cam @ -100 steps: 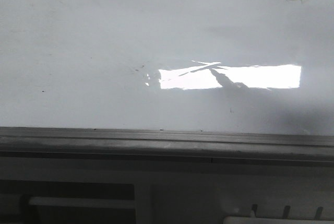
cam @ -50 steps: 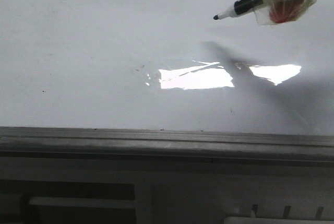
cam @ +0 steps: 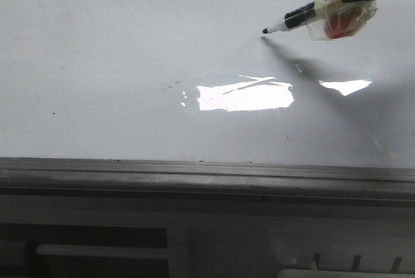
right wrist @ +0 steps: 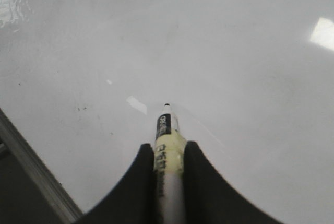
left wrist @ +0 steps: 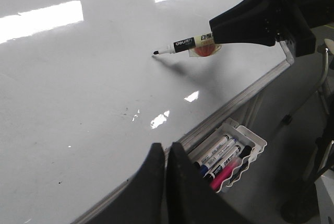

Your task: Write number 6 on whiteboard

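Right gripper (right wrist: 168, 153) clenched on a marker (cam: 299, 16), its tip just at the whiteboard (cam: 130, 45).

The two dark fingers (right wrist: 141, 182) pinch the marker's taped barrel from either side, and the pen slants down toward the board's far right part, its black tip meeting its own shadow on the glossy surface; whether it actually touches cannot be told. No stroke of the number 6 shows on the board. The left gripper (left wrist: 166, 153) hangs over the near edge with its fingers pressed together, holding nothing. In front of the board's near edge rail, toward the right, a white tray (left wrist: 237, 153) holds several markers lying side by side.
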Robot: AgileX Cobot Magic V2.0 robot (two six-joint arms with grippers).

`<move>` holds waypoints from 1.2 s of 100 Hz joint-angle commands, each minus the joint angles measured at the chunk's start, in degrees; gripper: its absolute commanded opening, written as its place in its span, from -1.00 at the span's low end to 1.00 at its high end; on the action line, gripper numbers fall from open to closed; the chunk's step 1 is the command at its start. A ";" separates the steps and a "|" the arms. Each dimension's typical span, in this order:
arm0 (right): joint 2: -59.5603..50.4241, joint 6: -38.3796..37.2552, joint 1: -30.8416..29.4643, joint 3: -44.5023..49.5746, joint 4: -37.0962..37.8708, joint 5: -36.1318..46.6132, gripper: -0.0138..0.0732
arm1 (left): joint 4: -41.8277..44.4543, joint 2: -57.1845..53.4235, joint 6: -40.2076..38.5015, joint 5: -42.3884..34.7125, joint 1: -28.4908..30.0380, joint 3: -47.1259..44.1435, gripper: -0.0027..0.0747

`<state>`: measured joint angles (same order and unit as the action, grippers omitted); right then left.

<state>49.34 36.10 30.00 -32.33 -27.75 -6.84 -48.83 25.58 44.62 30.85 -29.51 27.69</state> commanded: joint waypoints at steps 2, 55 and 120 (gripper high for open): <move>-0.18 0.53 -0.99 -1.47 0.15 4.66 -0.82 | -2.11 0.70 -0.48 -2.18 0.15 1.52 -0.98; 3.22 0.53 -2.07 -1.47 0.04 -3.03 -0.82 | -2.11 0.70 -0.48 -3.71 0.15 1.52 -0.98; 2.16 -6.84 -2.07 -1.47 8.65 -20.09 -0.82 | -2.11 0.70 -0.48 -3.87 0.15 1.52 -0.98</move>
<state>51.95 33.39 28.37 -32.91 -27.32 -28.07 -48.83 25.62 44.59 30.02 -29.51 27.69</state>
